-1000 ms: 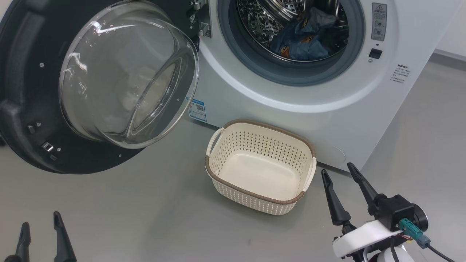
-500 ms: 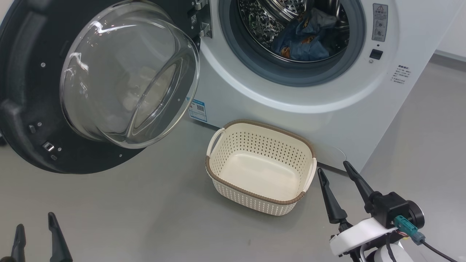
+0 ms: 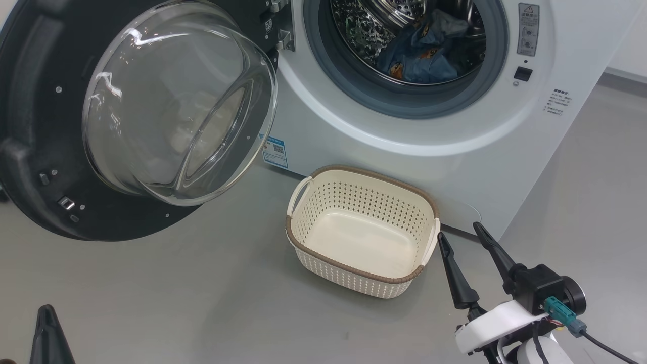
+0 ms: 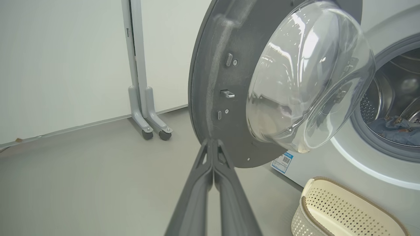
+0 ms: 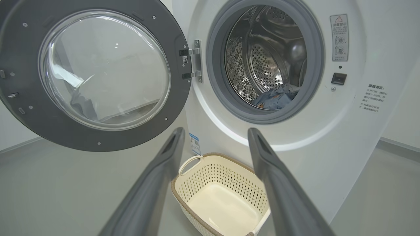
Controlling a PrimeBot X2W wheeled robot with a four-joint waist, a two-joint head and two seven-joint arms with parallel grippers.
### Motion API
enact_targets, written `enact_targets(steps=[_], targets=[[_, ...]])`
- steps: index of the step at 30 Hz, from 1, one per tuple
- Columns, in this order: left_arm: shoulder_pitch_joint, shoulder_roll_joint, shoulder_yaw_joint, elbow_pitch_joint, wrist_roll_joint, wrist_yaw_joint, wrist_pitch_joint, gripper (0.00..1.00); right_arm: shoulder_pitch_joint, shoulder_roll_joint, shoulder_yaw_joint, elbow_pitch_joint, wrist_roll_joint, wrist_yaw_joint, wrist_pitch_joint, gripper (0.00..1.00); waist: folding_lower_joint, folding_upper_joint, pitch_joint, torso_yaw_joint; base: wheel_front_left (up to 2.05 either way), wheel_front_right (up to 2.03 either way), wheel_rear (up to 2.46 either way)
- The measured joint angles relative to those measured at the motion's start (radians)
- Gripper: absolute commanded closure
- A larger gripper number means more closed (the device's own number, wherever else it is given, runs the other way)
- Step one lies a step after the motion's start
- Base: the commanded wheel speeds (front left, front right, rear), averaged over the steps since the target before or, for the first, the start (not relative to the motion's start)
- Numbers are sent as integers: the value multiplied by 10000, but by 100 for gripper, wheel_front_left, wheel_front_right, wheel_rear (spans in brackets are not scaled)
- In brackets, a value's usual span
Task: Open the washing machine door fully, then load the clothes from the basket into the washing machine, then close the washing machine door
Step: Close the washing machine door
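The white washing machine [image 3: 455,162] stands with its door [image 3: 30,126] swung wide to the left, glass bowl [image 3: 177,101] bulging outward. Blue clothes with orange prints [image 3: 419,50] lie inside the steel drum [image 5: 262,62]. The cream basket [image 3: 361,231] sits on the floor before the machine with nothing in it. My left gripper [image 3: 48,316] is at the lower left, shut with its fingers pressed together and holding nothing; in its wrist view its tips [image 4: 213,144] point at the door's edge [image 4: 200,82]. My right gripper [image 3: 459,230] stands open just right of the basket.
Grey floor [image 3: 202,293] spreads in front of the machine and to its right. A grey wheeled stand [image 4: 144,98] rises against the white wall, left of the open door. A blue label [image 3: 275,150] marks the machine's lower left corner.
My left gripper's two spread fingers have come together. My right gripper has drifted slightly up and left, closer to the basket.
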Motion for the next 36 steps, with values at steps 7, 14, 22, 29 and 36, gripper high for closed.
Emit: enact_targets(steps=[7,14,22,29,36], targets=[[-4,-2,153,21,-880,-79,0,100,0,0,-35,38,42,2,0,0,0,0,16,-11,0,0,0],[-69,-12,548,96,-1977,-403,0,100,1,0,-67,59,201,2,0,0,0,0,23,-30,0,0,0],[-693,-46,897,368,-2867,-711,0,100,9,2,-119,61,297,27,0,0,0,0,31,-69,0,0,0],[-1311,150,1413,412,-3498,-867,0,100,12,4,4,71,297,29,2,0,0,0,106,-196,0,0,0],[-2422,543,2013,439,-4732,-911,259,100,2,0,90,75,297,29,0,0,1,0,300,-401,0,0,0]])
